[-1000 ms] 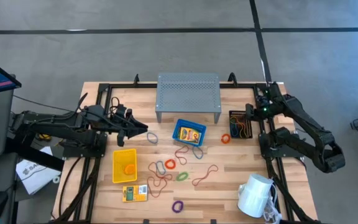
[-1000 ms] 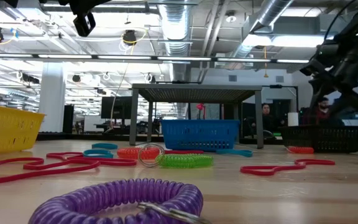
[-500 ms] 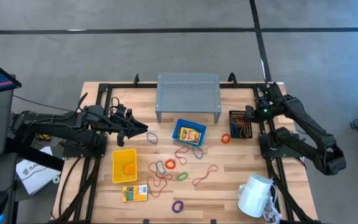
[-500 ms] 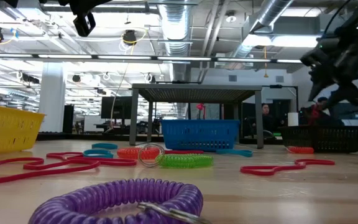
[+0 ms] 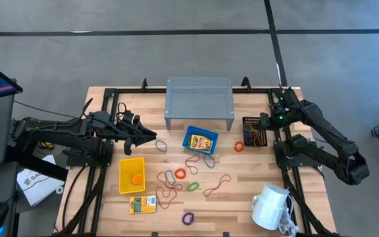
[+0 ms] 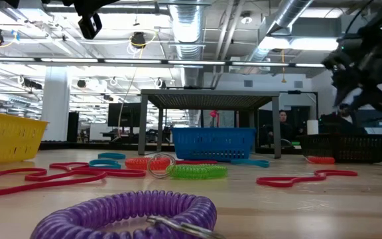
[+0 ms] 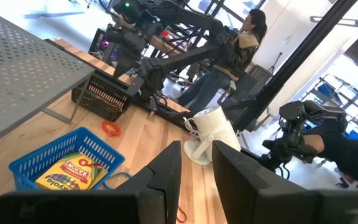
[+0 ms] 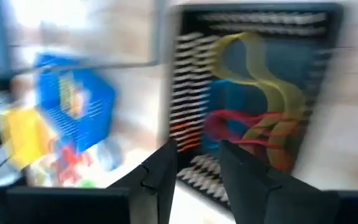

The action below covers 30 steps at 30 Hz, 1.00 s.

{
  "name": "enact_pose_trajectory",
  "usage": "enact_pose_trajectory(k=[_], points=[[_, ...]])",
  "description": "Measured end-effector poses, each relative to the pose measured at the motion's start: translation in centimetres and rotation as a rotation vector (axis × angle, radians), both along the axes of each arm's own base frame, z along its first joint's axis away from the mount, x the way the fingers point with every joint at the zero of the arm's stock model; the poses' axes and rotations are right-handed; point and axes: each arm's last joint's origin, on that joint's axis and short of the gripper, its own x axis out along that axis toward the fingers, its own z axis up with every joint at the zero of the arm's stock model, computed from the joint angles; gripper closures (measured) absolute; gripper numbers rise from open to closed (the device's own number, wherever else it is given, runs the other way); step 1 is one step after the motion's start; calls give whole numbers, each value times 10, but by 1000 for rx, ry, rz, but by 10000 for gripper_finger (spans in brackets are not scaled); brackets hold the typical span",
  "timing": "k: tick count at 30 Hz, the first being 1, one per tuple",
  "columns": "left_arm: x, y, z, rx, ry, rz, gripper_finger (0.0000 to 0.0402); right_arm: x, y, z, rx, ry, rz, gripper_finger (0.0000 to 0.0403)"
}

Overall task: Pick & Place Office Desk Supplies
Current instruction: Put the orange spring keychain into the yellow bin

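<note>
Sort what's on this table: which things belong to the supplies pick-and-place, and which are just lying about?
Job:
loops loose on the wood
yellow packet
yellow bin, blue bin, black mesh bin
right gripper above the mesh bin
left gripper near the grey loop

Lying about:
white mug
grey riser

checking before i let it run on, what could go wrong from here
1. The right tool hangs over the black bin, which already holds loose loops; a low pass could snag one and drag it out.
2. Red loops on the table overlap, so one pick may lift several.
3. The mug stands near the table's edge by the right arm; a wide swing might knock it.
</note>
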Motion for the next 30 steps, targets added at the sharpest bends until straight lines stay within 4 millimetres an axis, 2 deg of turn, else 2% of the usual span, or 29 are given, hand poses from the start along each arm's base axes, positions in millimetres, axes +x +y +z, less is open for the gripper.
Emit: enact_pose_trajectory(k=[2,4,7,14,20,25,30], points=[[0,0,0,0,-1,0,316,3,1,2,28,-83,43,285],[0,0,0,0,0,0,316,4,3,3,19,-88,65,287],[0,0,0,0,1,0,316,9,11,7,-84,-81,185,293],[0,1,0,1,0,9,316,23,32,45,-422,-63,364,310],[0,1,0,9,1,17,316,40,48,65,-557,-79,529,321],[0,1,-1,10,5,21,316,65,63,61,-579,-47,691,329],[0,1,-1,10,9,20,316,94,82,42,-585,96,848,333]])
